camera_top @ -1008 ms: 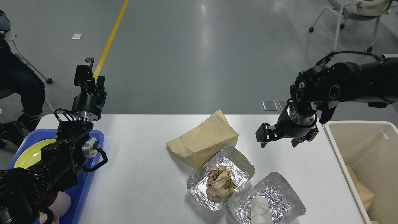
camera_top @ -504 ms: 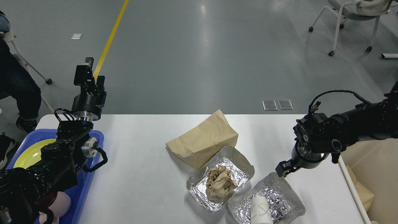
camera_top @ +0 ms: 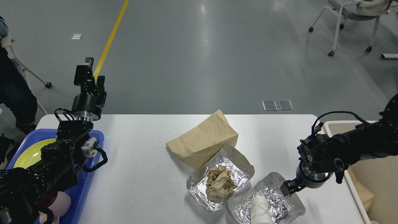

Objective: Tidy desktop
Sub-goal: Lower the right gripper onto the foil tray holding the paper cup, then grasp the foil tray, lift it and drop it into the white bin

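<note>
No legible text, label, brand, number or sign appears anywhere in the head view of the scene.

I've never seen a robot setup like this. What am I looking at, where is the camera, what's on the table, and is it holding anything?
The camera sits in the robot's head, looking down at a white desktop. The black arms are its own. The left gripper points up over a blue tray with a yellow plate; nothing shows in it. The right gripper reaches down at the edge of a foil tray holding a paper cup; its fingers are too hidden to judge. Also there: a brown bag, another foil tray with crumpled paper, and a beige bin.
</note>
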